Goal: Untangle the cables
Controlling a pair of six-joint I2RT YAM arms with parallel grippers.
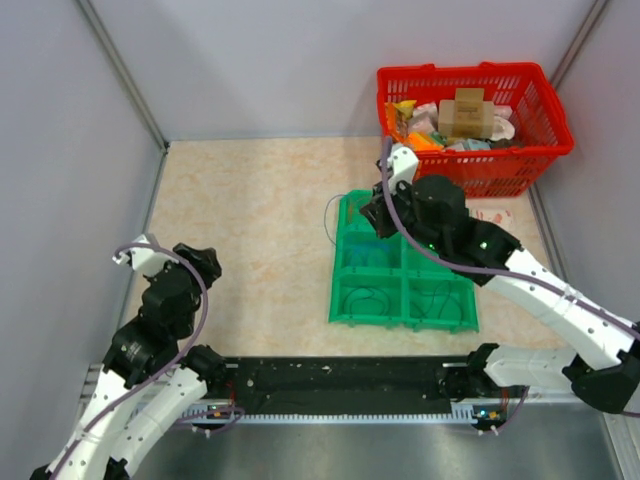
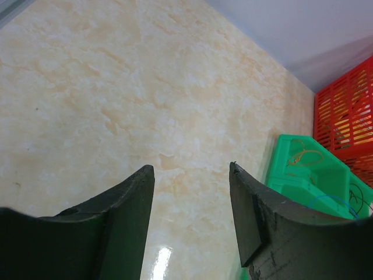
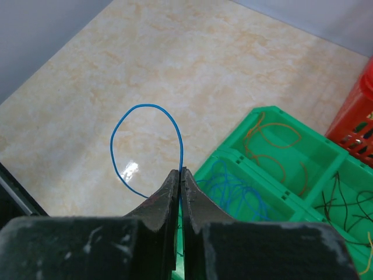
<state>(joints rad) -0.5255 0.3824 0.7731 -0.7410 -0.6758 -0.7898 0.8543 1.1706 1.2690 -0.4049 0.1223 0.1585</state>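
Black-fingered left gripper [image 2: 191, 178]: jaws partly open, nothing between them, held over the beige marbled table [image 2: 116, 87], well apart from the tray. Right gripper [image 3: 180, 173]: fingers pressed together on one blue cable [image 3: 145, 106], which is raised in an open loop over the table just beside the green tray [image 3: 230, 156]. Other cables are kept in the tray's compartments: blue strands [image 3: 233, 189] nearest the gripper, orange strands [image 3: 278, 144] beyond, dark strands [image 3: 344, 204] alongside. Red basket [image 1: 510, 172] of mixed goods is set behind the tray.
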